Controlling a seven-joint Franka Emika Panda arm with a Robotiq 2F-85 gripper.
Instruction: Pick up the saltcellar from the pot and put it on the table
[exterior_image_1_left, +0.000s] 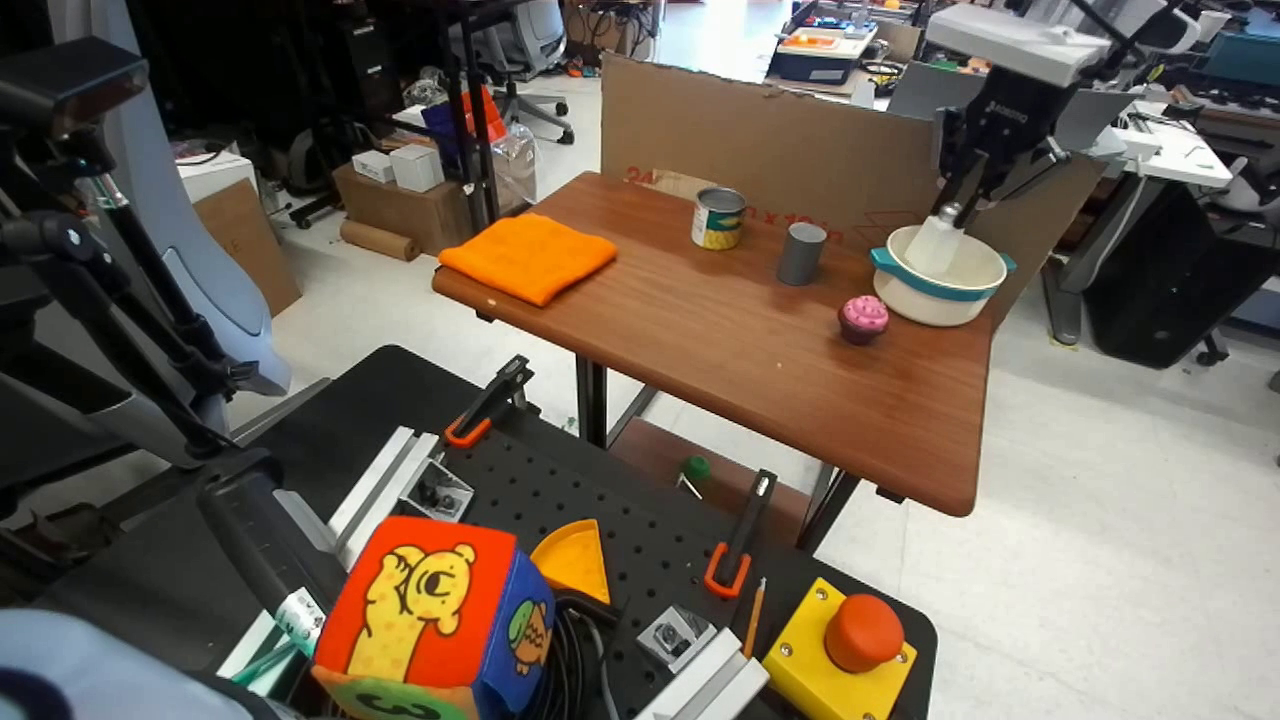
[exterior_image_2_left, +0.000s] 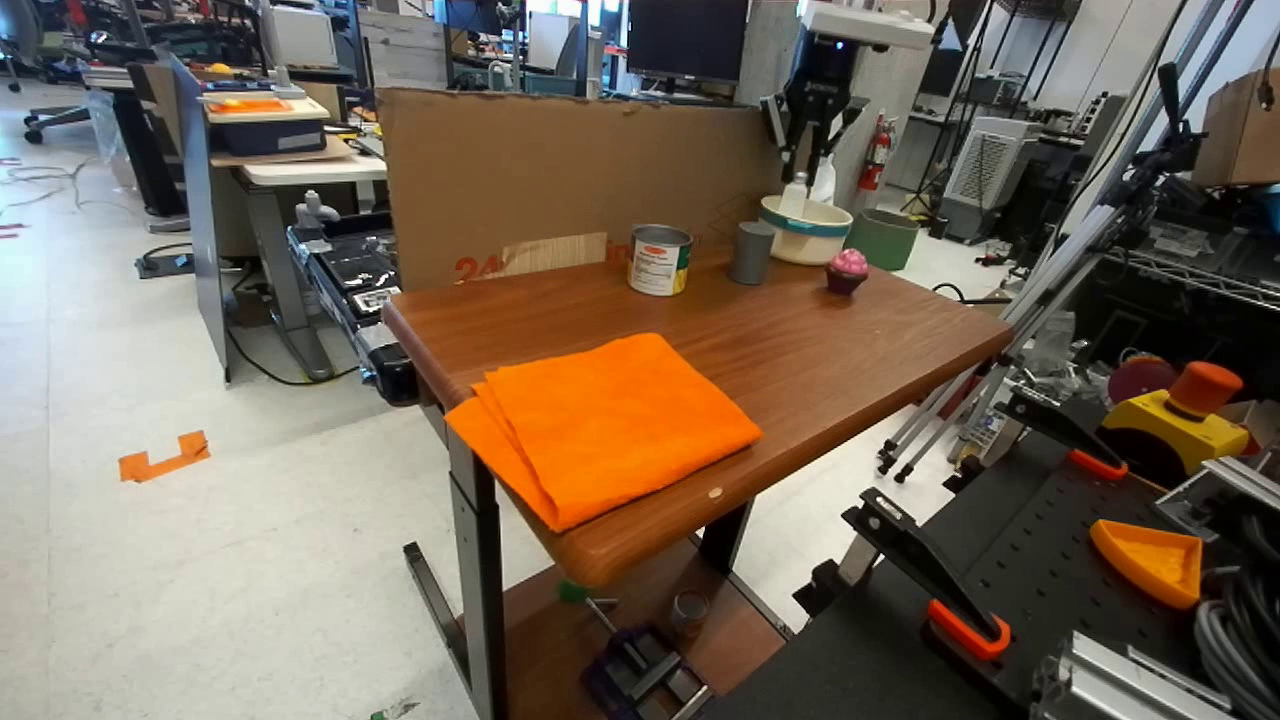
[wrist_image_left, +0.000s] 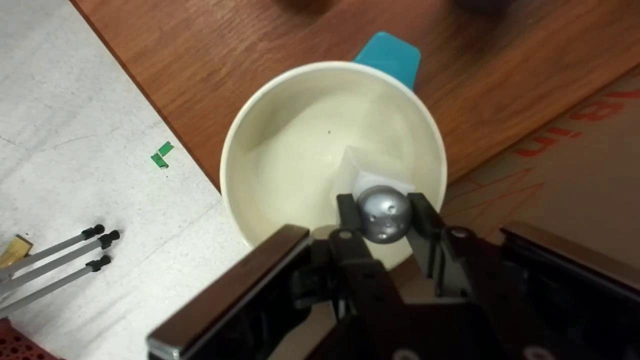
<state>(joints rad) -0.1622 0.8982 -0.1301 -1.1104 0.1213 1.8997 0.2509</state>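
One toy cube (exterior_image_1_left: 425, 605) sits nearest in an exterior view, then a yellow box (exterior_image_1_left: 805, 650) with a red button (exterior_image_1_left: 865, 632) and a black perforated board (exterior_image_1_left: 560, 485). Beyond is the wooden table (exterior_image_1_left: 690, 310), with a folded orange cloth (exterior_image_1_left: 530, 255) at one end and a pink-topped cupcake (exterior_image_1_left: 863, 319) toward the other. Farther back stand a can (exterior_image_1_left: 719, 225), a grey cup (exterior_image_1_left: 801, 258) and the pot (exterior_image_1_left: 930, 307). Inside the pot's rim is the saltcellar (exterior_image_1_left: 935, 248), its metal cap pinched by the gripper (wrist_image_left: 384, 212); whether its base touches the pot's floor, I cannot tell. Cardboard (exterior_image_1_left: 760, 140) rises behind.

Orng cloth (exterior_image_2_left: 622, 425), gry cup (exterior_image_1_left: 801, 256), can (exterior_image_1_left: 718, 222)
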